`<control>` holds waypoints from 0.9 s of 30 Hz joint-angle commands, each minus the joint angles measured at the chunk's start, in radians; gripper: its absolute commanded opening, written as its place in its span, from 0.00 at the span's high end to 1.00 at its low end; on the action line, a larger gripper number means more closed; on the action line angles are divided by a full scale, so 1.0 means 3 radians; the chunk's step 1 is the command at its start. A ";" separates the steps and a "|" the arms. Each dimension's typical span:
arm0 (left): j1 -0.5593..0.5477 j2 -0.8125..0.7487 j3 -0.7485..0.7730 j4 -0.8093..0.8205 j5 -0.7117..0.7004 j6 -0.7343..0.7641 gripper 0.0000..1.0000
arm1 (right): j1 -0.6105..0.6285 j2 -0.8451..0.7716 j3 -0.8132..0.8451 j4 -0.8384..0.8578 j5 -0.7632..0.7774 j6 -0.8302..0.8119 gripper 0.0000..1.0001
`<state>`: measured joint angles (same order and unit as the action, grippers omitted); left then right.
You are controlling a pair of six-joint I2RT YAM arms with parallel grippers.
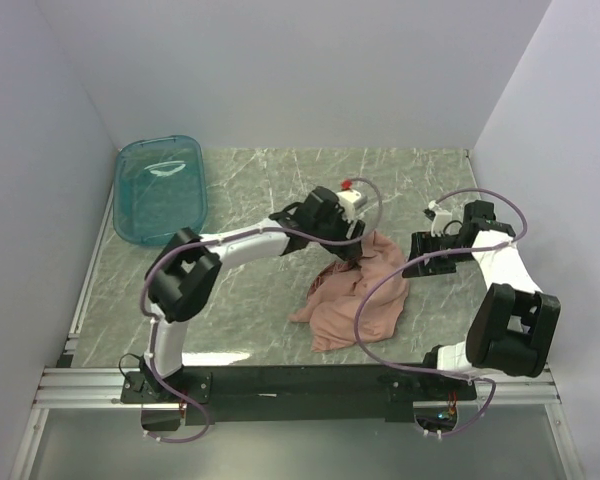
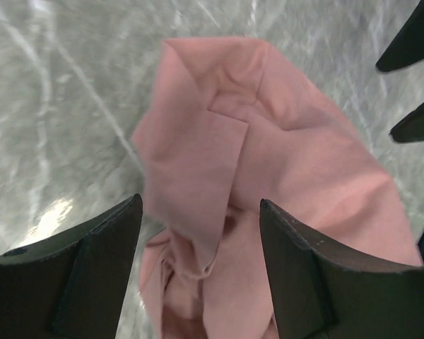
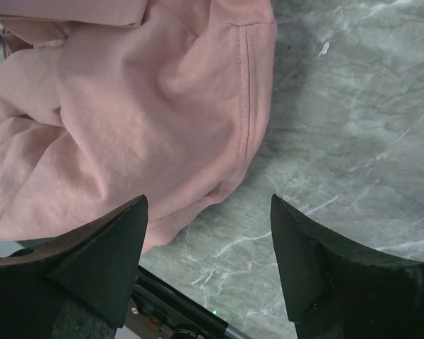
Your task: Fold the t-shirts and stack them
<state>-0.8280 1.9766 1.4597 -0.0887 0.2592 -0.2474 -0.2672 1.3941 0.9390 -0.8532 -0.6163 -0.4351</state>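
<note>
A dusty-pink t-shirt [image 1: 358, 293] lies crumpled in a heap on the marble table, right of centre. Its print is hidden. My left gripper [image 1: 355, 252] hangs over the heap's far edge. In the left wrist view its jaws are open, with bunched pink folds [image 2: 219, 183] between and below the fingers, nothing pinched. My right gripper [image 1: 418, 257] is at the shirt's right edge. In the right wrist view it is open over bare table, with a hemmed edge of the shirt [image 3: 162, 106] reaching into the gap.
A teal see-through tub [image 1: 161, 186] stands at the back left of the table [image 1: 250, 310]. White walls close the back and sides. The black arm rail [image 1: 300, 380] runs along the near edge.
</note>
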 commanded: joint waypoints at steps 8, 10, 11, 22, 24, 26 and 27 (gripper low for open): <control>-0.0185 0.0406 0.0508 -0.0343 -0.0291 0.0329 0.37 | -0.0168 0.0435 0.0337 -0.0157 -0.0236 -0.0053 0.28; -0.0185 0.0432 0.0539 -0.0374 -0.0358 0.0334 0.46 | -0.0168 0.0548 0.0388 -0.0178 -0.0282 -0.0053 0.30; -0.0180 0.0427 0.0534 -0.0384 -0.0398 0.0339 0.51 | -0.0168 0.0594 0.0403 -0.0183 -0.0298 -0.0053 0.31; -0.0124 -0.0135 0.0090 -0.0099 -0.0471 0.0196 1.00 | -0.0101 0.1141 0.0577 -0.0198 -0.0415 0.0003 0.35; -0.0068 -0.0304 -0.0130 0.0019 -0.0369 0.0048 1.00 | -0.0061 0.1233 0.0597 -0.0188 -0.0421 0.0008 0.37; -0.0037 -0.0432 -0.0304 0.0147 -0.0317 -0.0069 1.00 | 0.0011 0.1345 0.0628 -0.0178 -0.0426 0.0018 0.41; -0.0032 -0.0468 -0.0345 0.0168 -0.0302 -0.0096 1.00 | 0.0026 0.1381 0.0643 -0.0188 -0.0436 0.0019 0.43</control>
<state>-0.8543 1.9278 1.3941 -0.1349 0.1352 -0.2115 -0.2874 1.7756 1.0897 -0.9035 -0.7242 -0.4339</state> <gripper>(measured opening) 0.030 0.590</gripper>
